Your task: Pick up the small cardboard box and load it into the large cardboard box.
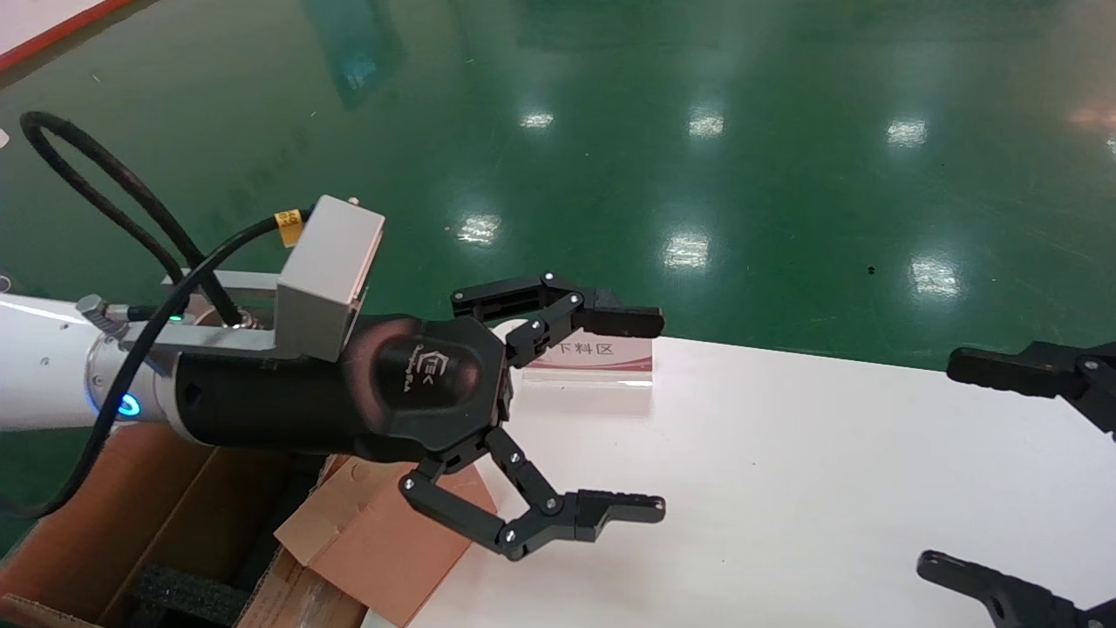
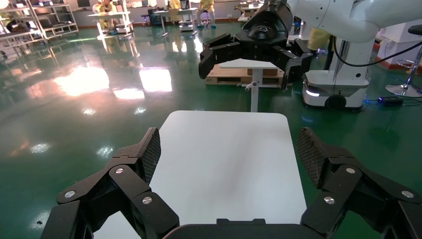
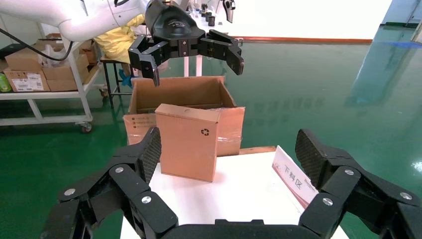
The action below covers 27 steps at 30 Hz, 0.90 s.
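Head view: white table [image 1: 785, 471] on glossy green floor [image 1: 697, 131]; both grippers released.

1. Your floor [image 1: 785, 174] is glossy green and mirrors rows of ceiling lights.
2. A white table [image 1: 828, 488] fills the near right of your head view.
3. A red stripe [image 1: 52, 35] edges the floor at far left.
4. Your right wrist view shows a white shelf cart [image 3: 50, 94] stacked with cartons.
5. Your left wrist view shows metal racks [image 2: 45, 20] and desks far off.
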Motion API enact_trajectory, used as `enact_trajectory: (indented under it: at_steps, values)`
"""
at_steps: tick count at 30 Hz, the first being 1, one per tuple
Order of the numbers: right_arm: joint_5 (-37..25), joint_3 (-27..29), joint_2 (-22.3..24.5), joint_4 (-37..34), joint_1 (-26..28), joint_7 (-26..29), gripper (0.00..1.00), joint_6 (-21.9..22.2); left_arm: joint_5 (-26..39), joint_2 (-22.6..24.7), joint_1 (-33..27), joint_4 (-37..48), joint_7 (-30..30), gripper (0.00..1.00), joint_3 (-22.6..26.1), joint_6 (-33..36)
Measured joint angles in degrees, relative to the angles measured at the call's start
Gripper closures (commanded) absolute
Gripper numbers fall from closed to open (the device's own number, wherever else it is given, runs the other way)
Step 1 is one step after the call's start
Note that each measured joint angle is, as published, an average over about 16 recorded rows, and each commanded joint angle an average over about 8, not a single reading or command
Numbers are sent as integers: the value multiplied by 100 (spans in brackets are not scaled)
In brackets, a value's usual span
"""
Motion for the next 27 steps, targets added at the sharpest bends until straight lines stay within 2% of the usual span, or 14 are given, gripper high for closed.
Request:
enact_trajectory:
  at_steps: [18,23,27]
  values:
    - [0,-1,0,-2,1,-1,0,0,112,-22,-23,7,-94,0,50,-68]
    - [1,-3,0,-3,2,-2,0,-1,423,-92,-117,-54,-319,0,165,-229]
    - [2,-4,0,-4,3,-4,0,-1,928,-155,-309,-146,-682,0,367,-392]
